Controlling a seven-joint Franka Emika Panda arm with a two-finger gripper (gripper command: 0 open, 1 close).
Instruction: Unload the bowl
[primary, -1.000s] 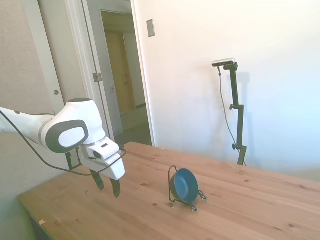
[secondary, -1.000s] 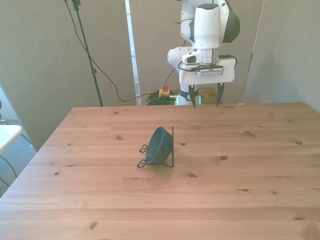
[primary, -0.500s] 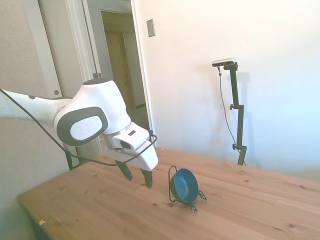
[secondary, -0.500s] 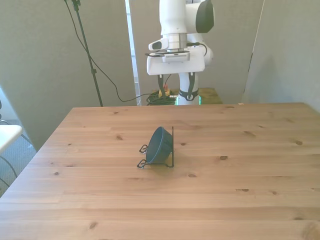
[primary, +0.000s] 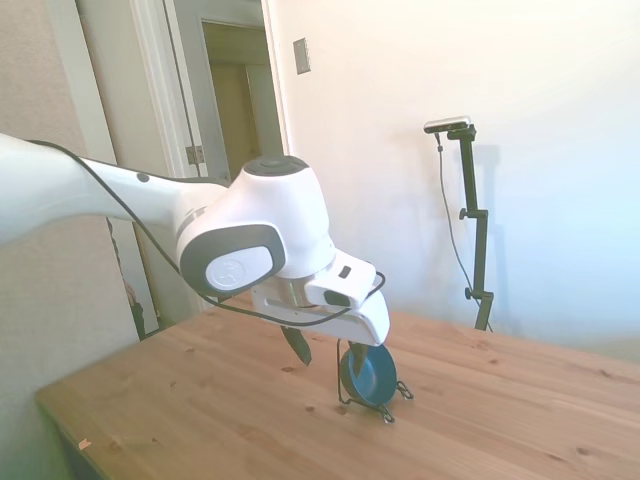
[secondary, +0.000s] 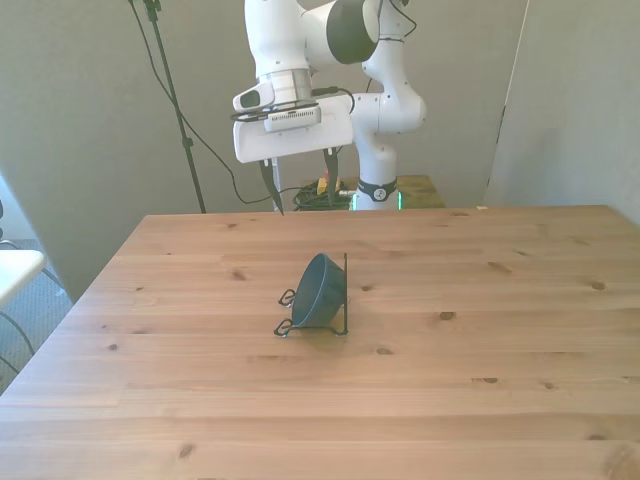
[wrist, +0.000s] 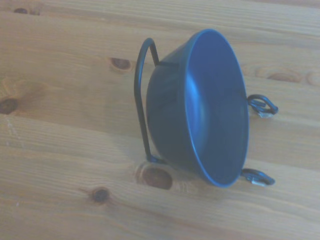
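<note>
Bowl (secondary: 318, 292): small, round, dark blue-teal, smooth; it sits tipped on its side in a thin black wire stand (secondary: 345, 290), near the middle of the wooden table (secondary: 500, 360)
Bowl's facing: in the front view its open mouth turns toward the front view's left; its rounded back faces the front view's right, resting against the stand's upright loop
Bowl in the side view (primary: 367, 373): the blue inside shows, framed by the wire loop, partly behind the arm's hand
Bowl in the wrist view (wrist: 200, 107): fills much of the picture, rim a wide tilted oval, inside smooth and bare
Wire stand (wrist: 141, 100): one arched loop behind the bowl, two small curled feet in front of it, all resting on the tabletop
Gripper (secondary: 301, 188): hangs in the air above the table's far edge, to the front view's left of the bowl and well apart from it; it touches nothing
Gripper's fingers: dark, pointing down, spread apart with a clear gap in the front view, nothing between them
Gripper in the side view (primary: 300, 346): two dark fingers show below the white hand, one left of the bowl and one in front of it in the picture
Table: pale pine boards with dark knots
</note>
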